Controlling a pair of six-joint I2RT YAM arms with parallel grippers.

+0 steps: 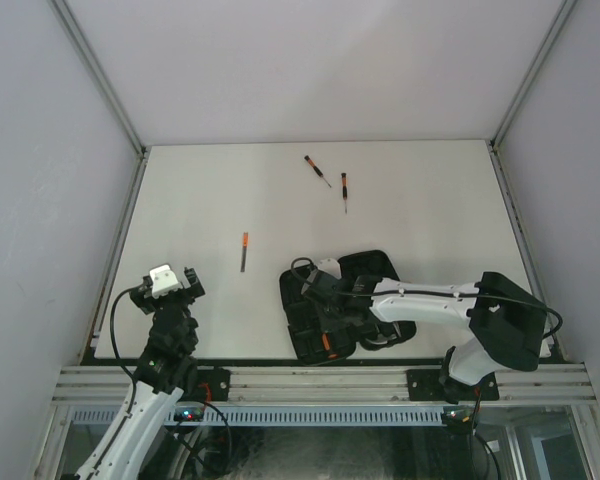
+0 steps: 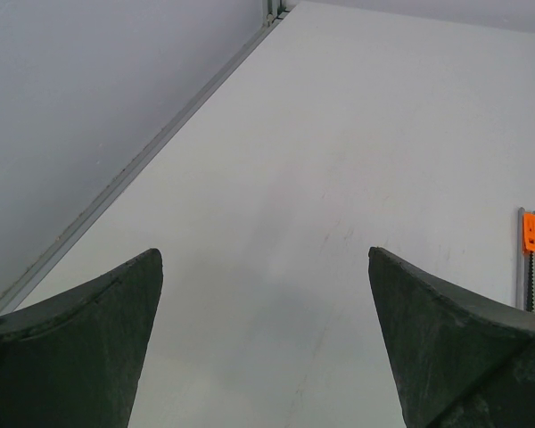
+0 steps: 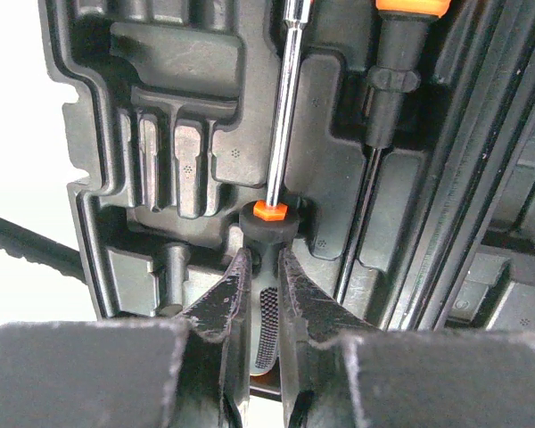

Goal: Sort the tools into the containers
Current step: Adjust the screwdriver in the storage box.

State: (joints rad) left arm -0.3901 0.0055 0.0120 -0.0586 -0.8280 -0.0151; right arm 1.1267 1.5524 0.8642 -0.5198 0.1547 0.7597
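Observation:
The black tool case (image 1: 302,330) lies open near the table's front edge, its moulded slots (image 3: 174,152) facing up. My right gripper (image 1: 316,284) (image 3: 260,256) hangs over the case, shut on the black handle of a screwdriver (image 3: 283,116) whose steel shaft points away over a slot. A second screwdriver (image 3: 388,80) lies in the neighbouring slot. Three more tools lie on the table: a utility knife left of the case, two (image 1: 317,170) (image 1: 345,190) screwdrivers farther back. My left gripper (image 1: 167,283) (image 2: 263,254) stands open over bare table at the front left.
White walls with metal rails (image 1: 105,95) close in the table on three sides. The table's black front edge runs left of the case. The right arm's white link (image 1: 420,297) stretches across the case's right half.

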